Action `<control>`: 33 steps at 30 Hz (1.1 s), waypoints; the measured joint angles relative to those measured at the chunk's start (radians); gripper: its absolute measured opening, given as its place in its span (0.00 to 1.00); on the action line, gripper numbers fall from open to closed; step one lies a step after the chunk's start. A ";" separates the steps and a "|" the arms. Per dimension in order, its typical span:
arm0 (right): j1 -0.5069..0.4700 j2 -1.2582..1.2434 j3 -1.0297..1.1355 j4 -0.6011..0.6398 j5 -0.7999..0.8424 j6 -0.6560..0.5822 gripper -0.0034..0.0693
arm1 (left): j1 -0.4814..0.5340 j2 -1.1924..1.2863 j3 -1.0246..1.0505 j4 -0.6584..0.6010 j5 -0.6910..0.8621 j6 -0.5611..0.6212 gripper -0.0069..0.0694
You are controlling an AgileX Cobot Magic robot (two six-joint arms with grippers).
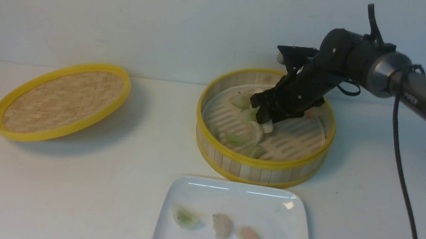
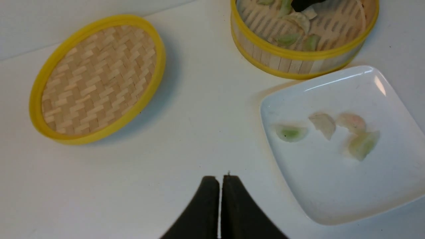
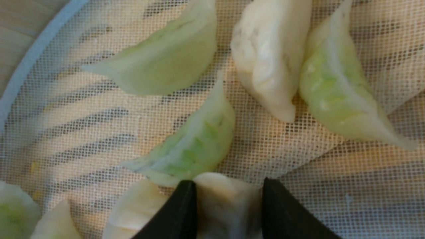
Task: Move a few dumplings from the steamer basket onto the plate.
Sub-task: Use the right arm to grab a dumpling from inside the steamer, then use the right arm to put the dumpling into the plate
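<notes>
The steamer basket (image 1: 259, 167) stands at the back, right of the middle, with several dumplings (image 1: 236, 139) on its slotted floor. My right gripper (image 1: 265, 121) reaches down into it. In the right wrist view this gripper (image 3: 228, 182) is shut on a whitish dumpling (image 3: 227, 202) that fills the gap between its fingers. Pale green dumplings (image 3: 192, 149) lie close by on the mesh liner. The white plate (image 1: 196, 197) sits in front of the basket and holds several dumplings (image 1: 221, 226). My left gripper (image 2: 220, 177) is shut and empty above the bare table, left of the plate (image 2: 332, 186).
The shallow woven lid (image 1: 62, 100) with a yellow rim leans tilted on the table at the left. A black cable (image 1: 403, 173) hangs from the right arm at the right side. The wall runs close behind the basket.
</notes>
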 joint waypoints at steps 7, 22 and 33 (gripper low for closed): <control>0.000 -0.053 -0.117 -0.011 0.201 0.000 0.37 | 0.000 0.000 0.000 0.001 0.000 0.000 0.08; 0.000 -0.586 0.115 -0.030 0.260 0.061 0.37 | 0.000 0.000 0.000 0.001 0.000 0.004 0.08; 0.059 -0.665 0.815 0.050 0.042 -0.004 0.37 | 0.000 0.000 0.002 0.001 -0.022 0.011 0.08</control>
